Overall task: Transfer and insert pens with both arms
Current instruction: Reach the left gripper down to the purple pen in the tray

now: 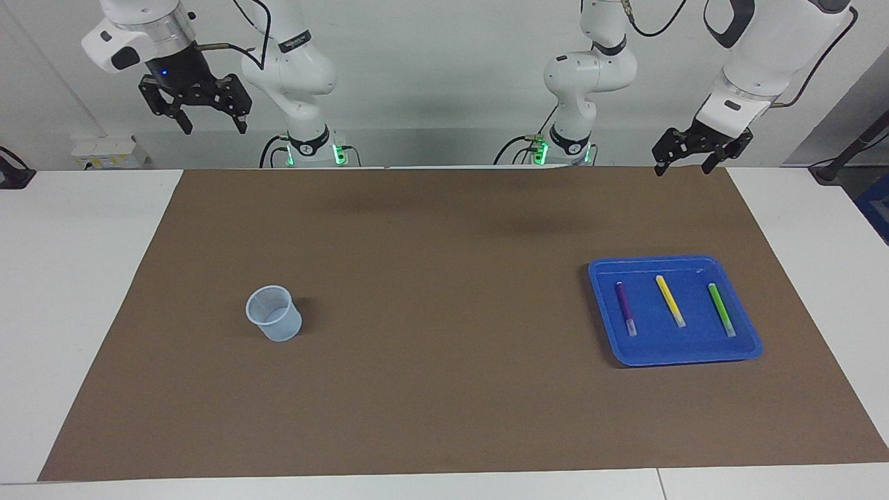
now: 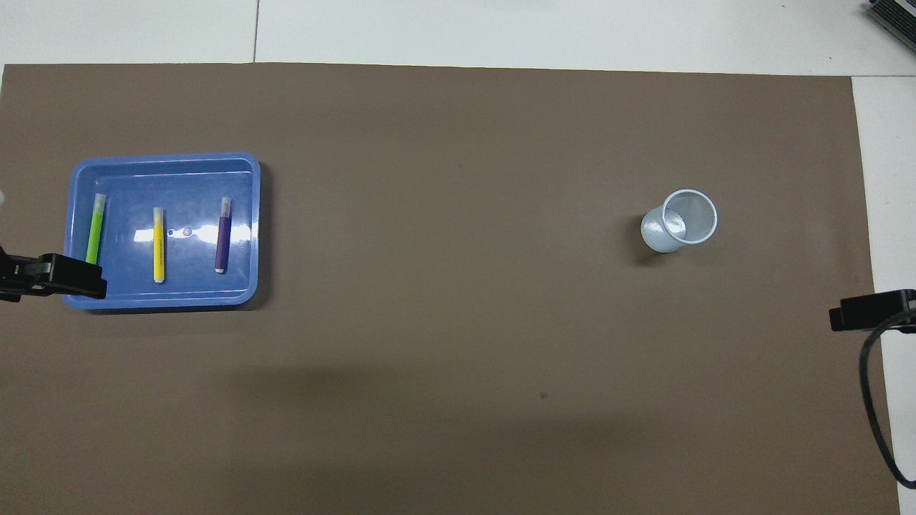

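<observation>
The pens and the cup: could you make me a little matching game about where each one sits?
Things:
1. green pen
2. yellow pen
3. purple pen
4. cup

Places:
A. middle of the tray
B. on the brown mat, toward the right arm's end
C. in the tray, on the side nearest the cup
D. in the tray, on the side nearest the left arm's end of the table

Pairs: 1-D, 2-A, 3-C, 4-B
</observation>
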You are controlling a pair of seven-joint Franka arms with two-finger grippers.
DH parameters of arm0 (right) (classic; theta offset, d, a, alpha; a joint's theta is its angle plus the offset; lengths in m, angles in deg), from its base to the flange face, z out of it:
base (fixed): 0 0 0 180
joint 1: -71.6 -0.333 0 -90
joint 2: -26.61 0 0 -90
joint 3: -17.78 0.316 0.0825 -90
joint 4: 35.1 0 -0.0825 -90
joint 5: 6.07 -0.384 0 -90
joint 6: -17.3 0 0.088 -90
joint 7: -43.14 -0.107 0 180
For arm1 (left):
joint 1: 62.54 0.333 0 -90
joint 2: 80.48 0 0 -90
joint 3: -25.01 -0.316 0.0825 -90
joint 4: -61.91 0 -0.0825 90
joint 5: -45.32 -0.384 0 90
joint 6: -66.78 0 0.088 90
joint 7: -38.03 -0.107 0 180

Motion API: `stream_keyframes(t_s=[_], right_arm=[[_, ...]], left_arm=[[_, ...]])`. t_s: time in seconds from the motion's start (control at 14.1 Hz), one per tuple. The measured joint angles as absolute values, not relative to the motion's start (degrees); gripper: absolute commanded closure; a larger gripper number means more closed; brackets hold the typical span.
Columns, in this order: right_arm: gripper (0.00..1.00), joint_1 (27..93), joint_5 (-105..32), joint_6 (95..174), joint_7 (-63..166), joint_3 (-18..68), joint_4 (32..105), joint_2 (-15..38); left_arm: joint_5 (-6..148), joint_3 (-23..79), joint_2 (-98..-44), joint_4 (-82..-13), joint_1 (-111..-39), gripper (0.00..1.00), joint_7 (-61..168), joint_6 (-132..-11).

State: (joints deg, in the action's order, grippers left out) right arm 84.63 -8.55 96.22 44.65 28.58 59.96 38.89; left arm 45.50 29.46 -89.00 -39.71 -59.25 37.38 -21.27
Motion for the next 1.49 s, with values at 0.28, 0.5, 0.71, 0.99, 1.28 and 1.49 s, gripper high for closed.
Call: stream_keyframes(t_s=[0.28,0.5,0.71,0.99,1.28,1.49], right_arm=[[0.0,84.6,-8.6,96.7,44.7,28.6,60.0,38.9],[0.0,84.6,-8.6,96.7,44.7,28.6,60.0,38.9],[0.0,84.6,-8.6,96.7,44.7,28.6,60.0,38.9],[0.0,84.5,-8.6,96.7,44.7,28.7,60.0,38.9],[0.0,84.5,-8.6,96.7,44.7,28.7,60.0,38.9],[0.0,84.5,-8.6,96.7,44.7,28.7,60.0,38.9]], left_arm=[[45.5,29.3,-89.0,-39.8,-59.2,0.0,37.1,-21.3],[45.5,29.3,-89.2,-40.4,-59.2,0.01,37.0,-22.0],[45.5,29.4,-91.1,-46.2,-59.2,0.02,36.9,-31.7],[45.7,29.4,-92.5,-53.8,-59.2,0.03,36.9,-39.8],[47.7,29.1,-87.7,-55.5,-59.1,0.05,36.8,-45.7],[47.8,29.0,-81.2,-55.5,-59.0,0.07,36.7,-52.0]])
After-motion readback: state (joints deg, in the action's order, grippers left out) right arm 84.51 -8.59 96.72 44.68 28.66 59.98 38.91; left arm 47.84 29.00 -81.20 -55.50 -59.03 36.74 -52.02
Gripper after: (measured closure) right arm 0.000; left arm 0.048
